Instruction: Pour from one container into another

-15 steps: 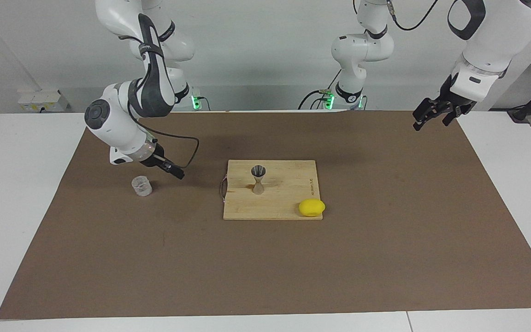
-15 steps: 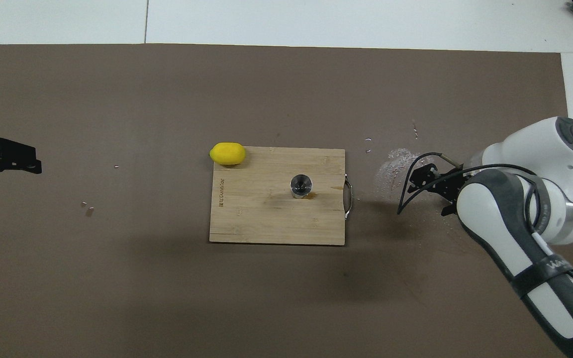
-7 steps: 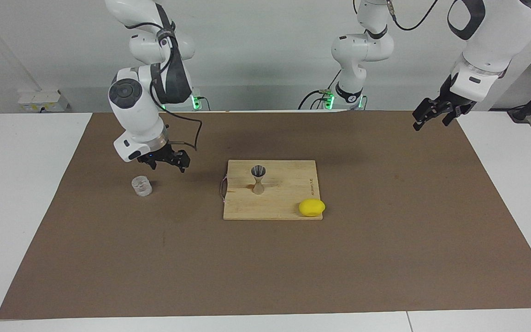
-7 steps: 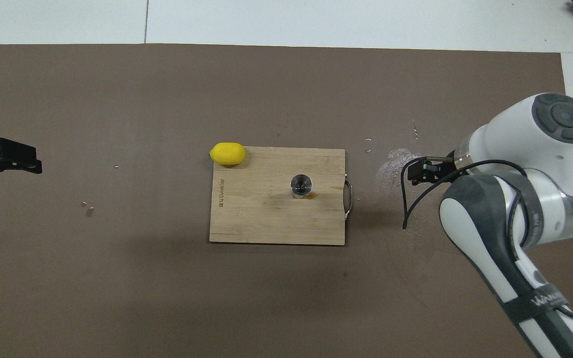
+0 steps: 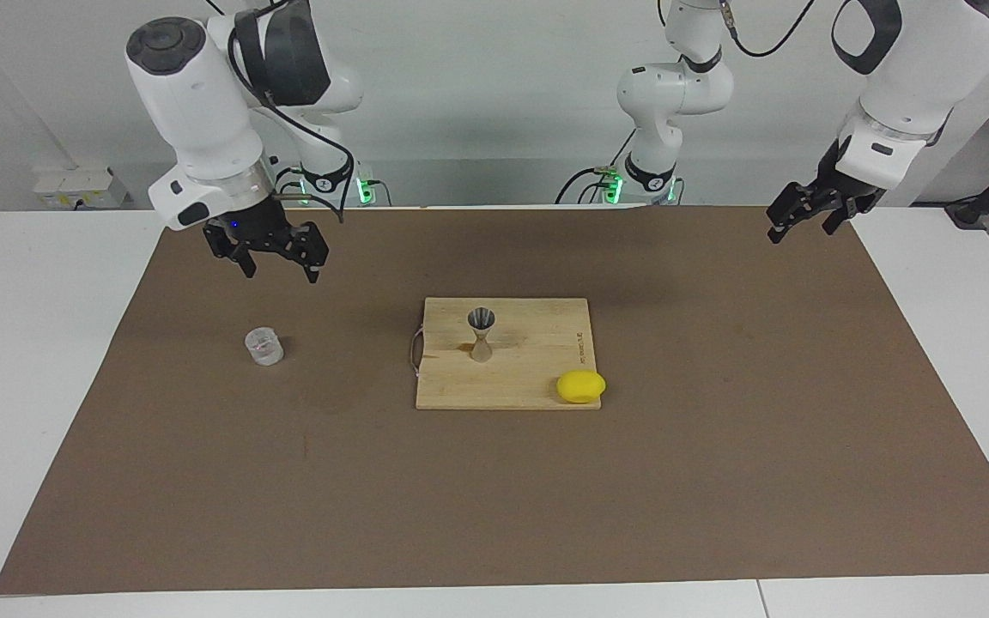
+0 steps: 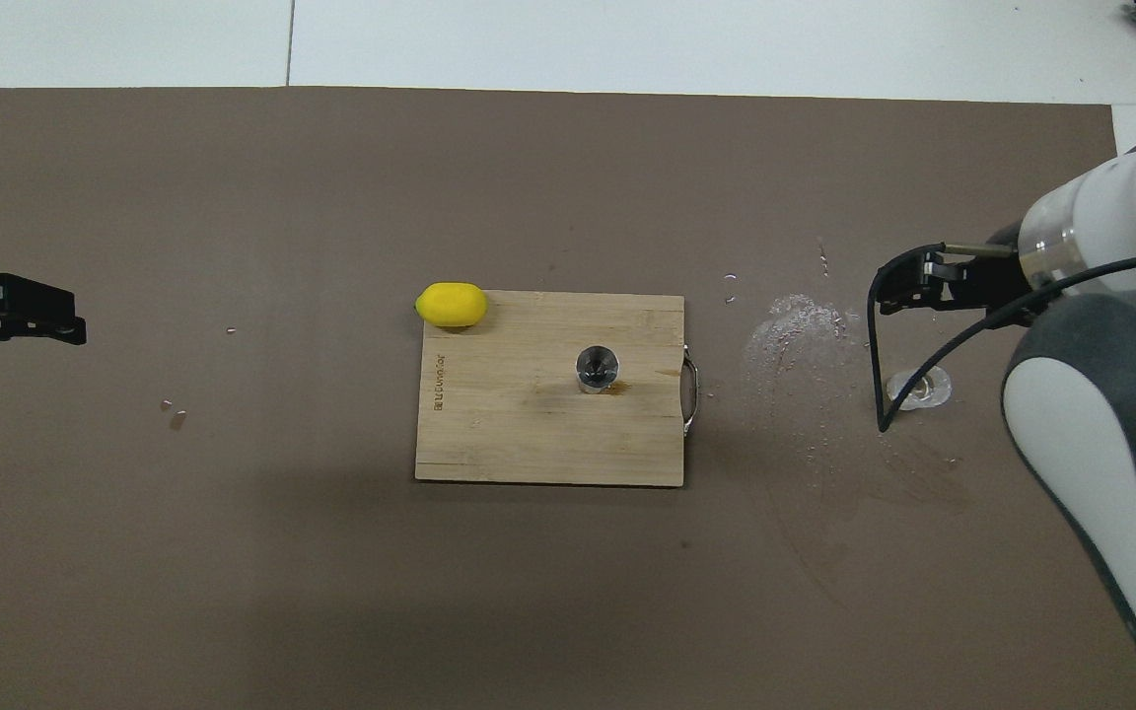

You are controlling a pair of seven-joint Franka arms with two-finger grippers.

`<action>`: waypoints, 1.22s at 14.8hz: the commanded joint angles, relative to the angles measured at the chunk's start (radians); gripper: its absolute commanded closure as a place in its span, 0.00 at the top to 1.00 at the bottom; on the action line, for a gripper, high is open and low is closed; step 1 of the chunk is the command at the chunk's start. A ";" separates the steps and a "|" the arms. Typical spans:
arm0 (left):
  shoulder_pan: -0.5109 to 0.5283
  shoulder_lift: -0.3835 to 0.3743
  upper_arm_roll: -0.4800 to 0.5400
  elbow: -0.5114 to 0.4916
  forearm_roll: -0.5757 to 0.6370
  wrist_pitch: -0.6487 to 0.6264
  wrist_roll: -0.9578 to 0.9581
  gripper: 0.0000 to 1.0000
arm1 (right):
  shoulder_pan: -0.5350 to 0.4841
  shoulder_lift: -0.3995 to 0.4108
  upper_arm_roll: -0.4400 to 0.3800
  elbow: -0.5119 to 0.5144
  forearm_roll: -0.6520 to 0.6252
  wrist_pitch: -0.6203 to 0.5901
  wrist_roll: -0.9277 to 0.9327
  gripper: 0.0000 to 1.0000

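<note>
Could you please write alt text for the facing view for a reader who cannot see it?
The right gripper hangs open above a glass tumbler on the brown mat; a metal jigger and a lemon sit on a cutting board. The left gripper waits.

You face a plain white wall (image 5: 494,94); a brown rectangular mat (image 5: 718,481) covers the white table (image 5: 39,343).

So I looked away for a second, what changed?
The right gripper rose away from the glass, open and empty. The glass, the jigger, the lemon, the board and the waiting left gripper stayed put.
</note>
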 commanded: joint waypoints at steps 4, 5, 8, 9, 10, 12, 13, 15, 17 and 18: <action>-0.019 -0.018 0.009 -0.021 0.018 0.013 -0.019 1.00 | -0.016 -0.012 -0.003 0.078 -0.024 -0.098 -0.025 1.00; -0.019 -0.018 0.009 -0.021 0.018 0.015 -0.019 1.00 | -0.016 -0.021 0.000 0.067 -0.024 -0.111 -0.024 1.00; -0.019 -0.018 0.009 -0.021 0.018 0.015 -0.019 1.00 | -0.013 -0.087 0.002 -0.037 -0.022 -0.123 -0.016 1.00; -0.019 -0.018 0.009 -0.021 0.018 0.015 -0.019 1.00 | -0.012 -0.112 0.003 -0.070 -0.022 -0.122 -0.019 1.00; -0.019 -0.018 0.009 -0.021 0.018 0.015 -0.019 1.00 | -0.006 -0.136 0.002 -0.103 -0.022 -0.117 -0.021 1.00; -0.019 -0.018 0.009 -0.021 0.018 0.015 -0.019 1.00 | -0.012 -0.144 0.003 -0.124 -0.022 -0.094 -0.027 1.00; -0.021 -0.018 0.009 -0.021 0.018 0.015 -0.019 1.00 | -0.015 -0.143 0.003 -0.123 -0.021 -0.080 -0.030 1.00; -0.019 -0.018 0.009 -0.021 0.018 0.005 -0.019 1.00 | -0.015 -0.138 0.003 -0.121 -0.021 -0.051 -0.050 1.00; -0.019 -0.020 0.008 -0.020 0.018 0.002 -0.019 1.00 | -0.018 -0.126 0.002 -0.106 -0.021 -0.014 -0.053 1.00; -0.019 -0.021 0.008 -0.018 0.018 0.002 -0.019 1.00 | -0.021 -0.123 0.002 -0.098 -0.021 -0.020 -0.054 1.00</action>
